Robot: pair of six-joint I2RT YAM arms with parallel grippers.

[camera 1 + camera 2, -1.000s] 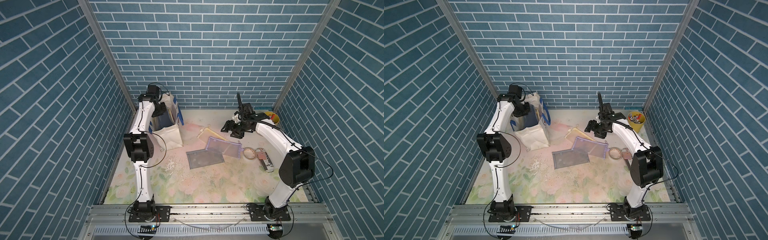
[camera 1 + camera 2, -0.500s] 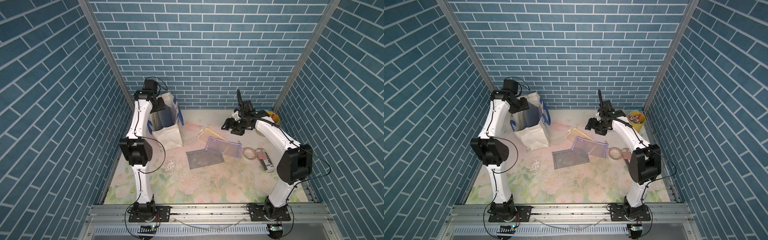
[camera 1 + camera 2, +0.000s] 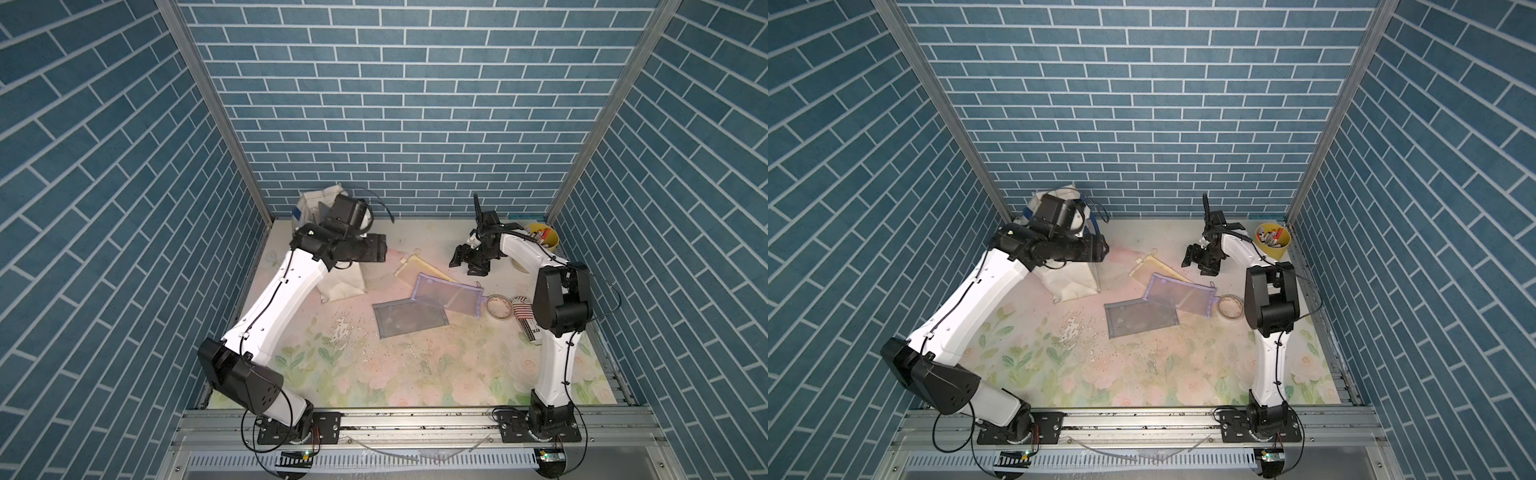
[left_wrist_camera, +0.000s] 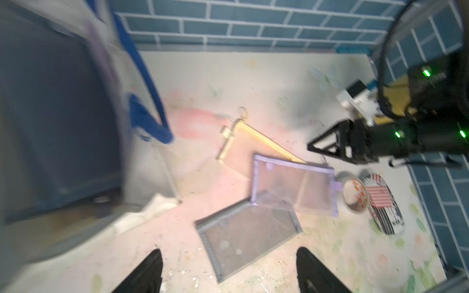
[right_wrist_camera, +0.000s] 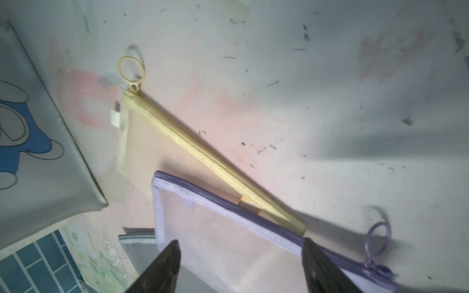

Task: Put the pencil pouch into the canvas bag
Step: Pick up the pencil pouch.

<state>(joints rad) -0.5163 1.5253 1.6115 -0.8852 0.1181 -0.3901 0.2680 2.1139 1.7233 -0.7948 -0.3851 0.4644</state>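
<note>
left gripper point(image 4: 228, 251): wide, empty, beside canvas bag point(image 3: 343, 282).
right gripper point(image 5: 240, 241): wide, empty, above purple pouch point(image 5: 223, 228).
canvas bag: back-left corner of table point(image 3: 374, 374); blue print point(image 5: 22, 126) shows only in right wrist view.
yellow pouch point(image 3: 411, 268), grey pouch point(image 3: 409, 318): mid-table, under purple pouch's edges.

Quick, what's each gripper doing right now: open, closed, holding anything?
Left gripper: open, holding nothing.
Right gripper: open, holding nothing.

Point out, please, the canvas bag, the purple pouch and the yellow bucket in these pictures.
canvas bag point(image 3: 343, 284): a top view, its lower front panel.
purple pouch point(image 3: 451, 296): a top view, middle of its mesh face.
yellow bucket point(image 3: 1274, 252): a top view, its outer wall.
</note>
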